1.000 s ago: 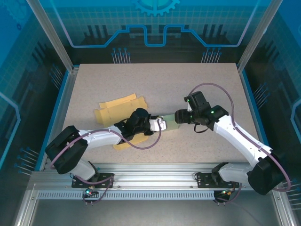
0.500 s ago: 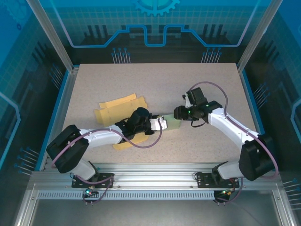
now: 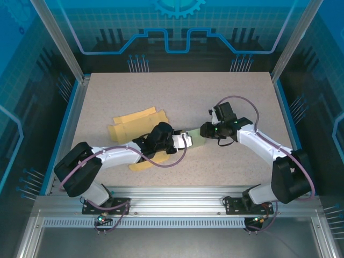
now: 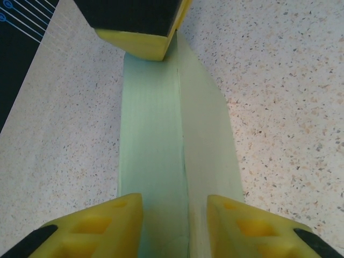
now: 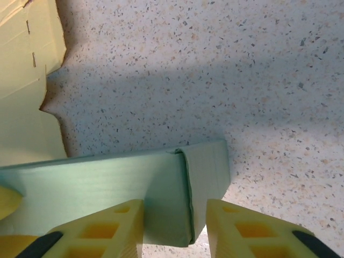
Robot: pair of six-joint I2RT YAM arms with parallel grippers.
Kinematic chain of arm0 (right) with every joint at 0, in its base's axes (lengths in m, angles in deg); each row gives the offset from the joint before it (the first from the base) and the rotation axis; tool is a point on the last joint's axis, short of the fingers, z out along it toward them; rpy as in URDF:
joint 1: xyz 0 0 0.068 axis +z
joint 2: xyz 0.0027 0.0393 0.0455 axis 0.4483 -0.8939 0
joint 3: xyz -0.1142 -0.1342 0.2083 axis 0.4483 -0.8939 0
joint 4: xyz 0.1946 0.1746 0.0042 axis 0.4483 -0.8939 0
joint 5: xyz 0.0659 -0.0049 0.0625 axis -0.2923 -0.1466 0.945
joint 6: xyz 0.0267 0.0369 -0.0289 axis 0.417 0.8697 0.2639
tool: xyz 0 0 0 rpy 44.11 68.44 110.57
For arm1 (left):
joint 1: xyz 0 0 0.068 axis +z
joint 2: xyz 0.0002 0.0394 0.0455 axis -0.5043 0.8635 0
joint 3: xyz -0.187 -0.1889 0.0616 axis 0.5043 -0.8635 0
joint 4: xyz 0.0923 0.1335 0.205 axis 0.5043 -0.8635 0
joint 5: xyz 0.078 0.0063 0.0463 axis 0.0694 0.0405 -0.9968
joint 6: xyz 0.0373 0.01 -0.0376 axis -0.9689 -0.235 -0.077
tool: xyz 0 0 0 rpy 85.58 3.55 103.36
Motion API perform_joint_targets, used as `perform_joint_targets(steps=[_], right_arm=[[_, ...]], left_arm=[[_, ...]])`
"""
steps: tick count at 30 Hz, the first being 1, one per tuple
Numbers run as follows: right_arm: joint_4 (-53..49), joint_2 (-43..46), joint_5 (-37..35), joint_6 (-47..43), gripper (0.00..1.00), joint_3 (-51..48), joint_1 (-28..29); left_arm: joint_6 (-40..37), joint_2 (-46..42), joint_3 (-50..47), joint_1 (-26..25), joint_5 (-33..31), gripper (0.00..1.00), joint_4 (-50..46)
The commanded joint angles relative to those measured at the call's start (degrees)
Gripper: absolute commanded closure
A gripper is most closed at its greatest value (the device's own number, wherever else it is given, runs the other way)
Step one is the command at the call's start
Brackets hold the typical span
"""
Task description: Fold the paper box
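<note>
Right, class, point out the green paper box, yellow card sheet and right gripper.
green paper box (image 5: 97, 191): right wrist view, broad top face.
yellow card sheet (image 3: 134, 126): top view, sheet's middle.
right gripper (image 5: 174, 210): right wrist view, between fingertips.

The far half of the speckled beige surface (image 3: 177, 91) is open, as is the near middle strip. Flat yellow cardboard sheets (image 3: 131, 122) block the left-centre. The pale green folded paper box (image 3: 196, 141) bridges the left gripper (image 3: 185, 141) and right gripper (image 3: 207, 130) at centre.
</note>
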Motion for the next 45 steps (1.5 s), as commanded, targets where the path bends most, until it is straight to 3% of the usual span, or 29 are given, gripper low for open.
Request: perform_joint_targets(steps=[1, 3, 6, 20, 25, 35, 45], right_arm=[[-4.0, -2.2, -4.4, 0.5, 0.66, -4.7, -1.2], [-4.1, -1.8, -4.7, 0.6, 0.66, -5.3, -1.2], [-4.7, -1.2, -5.0, 0.4, 0.66, -5.3, -1.1], [-6.9, -1.1, -4.9, -0.4, 0.65, -2.0, -0.3], [-7.2, -1.7, -5.2, -0.4, 0.65, -1.5, 0.0], [-7.2, -2.4, -5.2, -0.4, 0.65, -0.9, 0.4], [-7.3, -4.9, -5.4, -0.3, 0.66, 0.3, 1.4]], left_arm=[[3.8, 0.0, 1.5, -0.1, -1.8, 0.42, -4.7], [5.1, -0.7, 2.2, 0.0, -2.1, 0.26, -4.0], [7.2, -0.7, 4.6, -0.1, -3.0, 0.16, -5.2], [13.6, 6.8, 18.6, 0.1, -5.4, 0.24, -24.1], [25.1, 3.3, 20.2, 0.6, -4.7, 0.21, -24.1], [69.4, -4.1, 14.7, 9.0, -1.8, 0.23, -26.0], [75.8, -4.7, 10.1, 12.1, 8.0, 0.23, -24.9]])
